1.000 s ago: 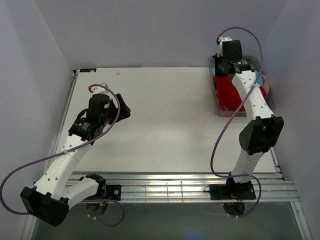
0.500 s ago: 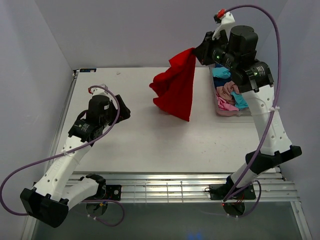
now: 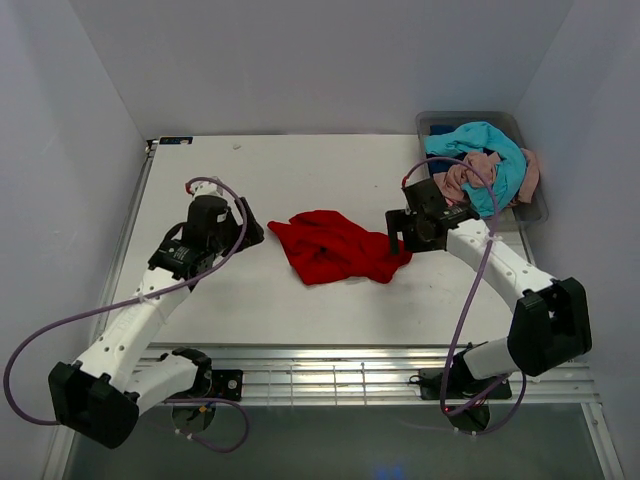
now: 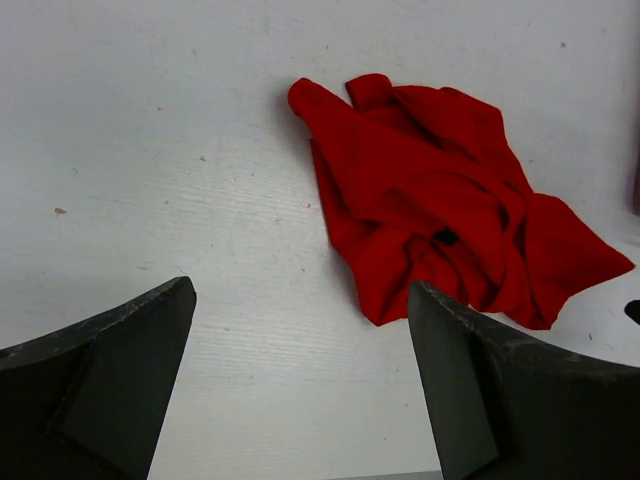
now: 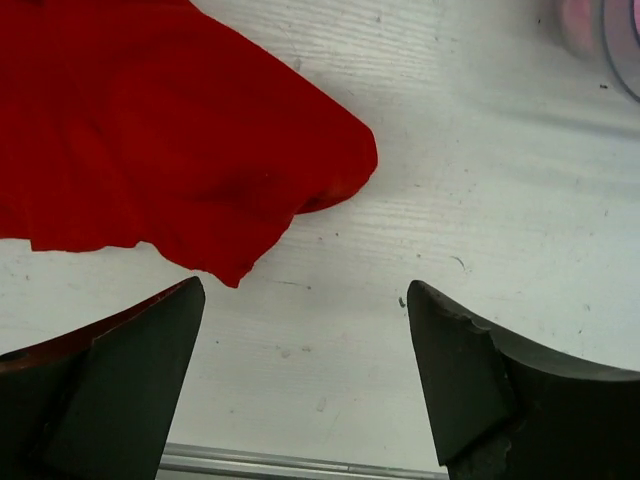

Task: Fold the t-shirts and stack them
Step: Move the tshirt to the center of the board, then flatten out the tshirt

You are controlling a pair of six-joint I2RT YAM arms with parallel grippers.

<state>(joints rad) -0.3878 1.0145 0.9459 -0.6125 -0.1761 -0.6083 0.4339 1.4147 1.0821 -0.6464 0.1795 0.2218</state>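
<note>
**Top external view: red t-shirt out of the bin and dropped on the table**

Top external view — a second ago the right gripper [image 3: 397,234] was down in the bin [image 3: 538,208] at the far right. Half a second ago it held the red t-shirt [image 3: 335,248] hanging in the air. Now that shirt lies in a crumpled heap on the table [image 3: 300,170], roughly midway between the two arms. The right gripper sits low just beside the shirt's right edge. The left gripper [image 3: 250,231] is near the shirt's left edge but apart from it, and has barely shifted. A turquoise tee [image 3: 492,150] and a dusty pink tee [image 3: 462,177] are still heaped in the bin.

Left wrist view: both fingers [image 4: 110,370] stand wide apart with bare table between them. The red t-shirt is ahead and to the right, bunched and twisted with no flat panel showing.

Right wrist view: the fingers [image 5: 500,385] are spread wide and pinch nothing — the grip that carried the shirt has let go. A rounded lobe of red cloth lies just ahead and to the left, clear of the gap.

As I judge it, the fetch is finished and folding has not begun. The shirt needs spreading flat first, probably with both arms, and the tees in the bin remain to be done.
</note>
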